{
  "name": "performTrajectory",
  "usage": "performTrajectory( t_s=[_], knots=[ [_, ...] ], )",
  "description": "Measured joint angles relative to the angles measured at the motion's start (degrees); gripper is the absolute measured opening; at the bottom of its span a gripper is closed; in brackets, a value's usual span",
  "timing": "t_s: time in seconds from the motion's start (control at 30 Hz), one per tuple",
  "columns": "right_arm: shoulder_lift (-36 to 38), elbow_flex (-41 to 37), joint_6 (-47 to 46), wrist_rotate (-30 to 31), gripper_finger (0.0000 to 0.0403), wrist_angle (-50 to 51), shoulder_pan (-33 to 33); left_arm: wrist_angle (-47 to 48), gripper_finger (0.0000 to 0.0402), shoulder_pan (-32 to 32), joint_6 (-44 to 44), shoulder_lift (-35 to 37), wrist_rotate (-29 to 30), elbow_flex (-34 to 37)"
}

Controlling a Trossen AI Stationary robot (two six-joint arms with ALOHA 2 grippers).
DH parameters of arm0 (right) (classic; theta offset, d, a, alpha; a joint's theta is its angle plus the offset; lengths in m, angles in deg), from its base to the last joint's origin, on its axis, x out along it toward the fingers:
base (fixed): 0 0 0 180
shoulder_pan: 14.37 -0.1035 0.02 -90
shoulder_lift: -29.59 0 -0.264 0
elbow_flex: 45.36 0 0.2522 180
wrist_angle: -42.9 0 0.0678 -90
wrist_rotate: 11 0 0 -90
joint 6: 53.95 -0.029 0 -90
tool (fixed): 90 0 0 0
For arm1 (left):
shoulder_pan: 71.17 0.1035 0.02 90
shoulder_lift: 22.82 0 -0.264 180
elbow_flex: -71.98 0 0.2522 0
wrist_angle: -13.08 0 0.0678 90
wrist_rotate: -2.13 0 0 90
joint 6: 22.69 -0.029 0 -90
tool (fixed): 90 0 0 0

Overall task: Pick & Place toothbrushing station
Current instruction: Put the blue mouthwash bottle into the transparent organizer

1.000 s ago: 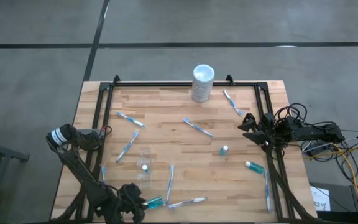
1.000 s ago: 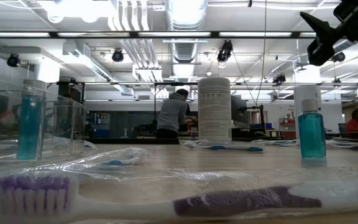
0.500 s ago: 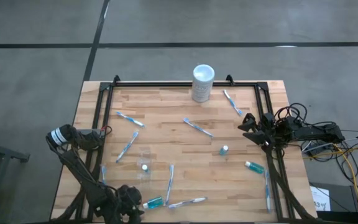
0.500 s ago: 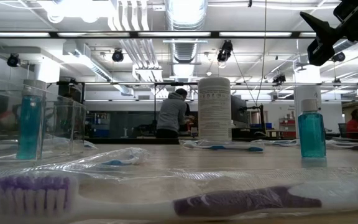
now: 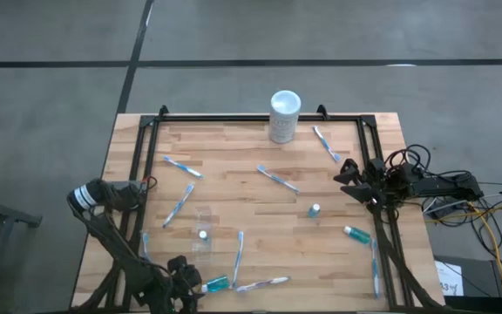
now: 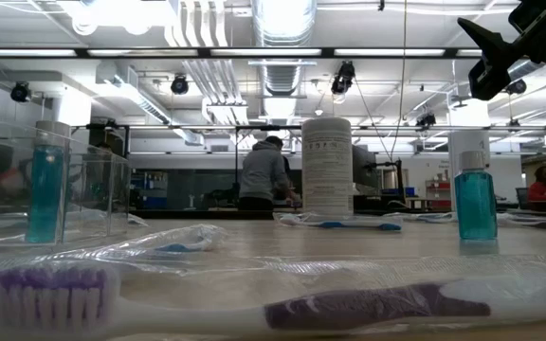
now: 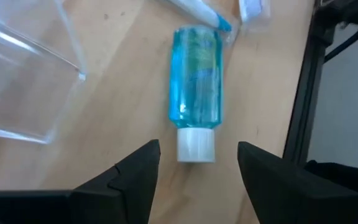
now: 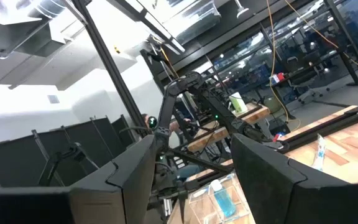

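A: Room at the near edge?
B: Little. The left pincer [image 5: 184,277] hangs released over a lying teal tube [image 7: 195,99], near the clear cup [image 5: 202,228] with a tube standing in it.
A: Farther off?
B: Toothbrushes [image 5: 277,179] scattered mid-surface [image 5: 234,148]; right pincer [image 5: 347,177] partly open at the right edge; white cylinder [image 5: 284,116] at the far edge.

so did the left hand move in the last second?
Yes, slightly. In the high view the left hand has turned a little over the lying teal tube at the table's near edge. The tube itself hasn't shifted.
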Motion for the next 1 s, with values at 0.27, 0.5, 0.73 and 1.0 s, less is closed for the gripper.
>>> performTrajectory(
  t_s=[0.27, 0.5, 0.73, 1.0],
  knots=[
    [0.01, 0.0, 0.0, 0.0, 0.0206, 0.02, 0.0, -0.57, 0.0222, 0.0, 0.5, -1.14, 0.23, 0.0],
    [0.0, 0.0, 0.0, 0.0, 0.0206, 0.0, 0.0, -0.62, 0.0222, 0.02, 0.58, -1.33, 0.29, 0.09],
    [-0.01, 0.0, 0.0, 0.02, 0.0206, 0.0, 0.01, -2.19, 0.0217, 0.04, 1.31, -3.15, 0.88, 0.09],
    [0.0, 0.0, 0.0, 0.01, 0.0206, 0.02, 0.01, -2.19, 0.0202, 0.17, 1.42, -3.3, 0.83, 0.09]
  ],
)
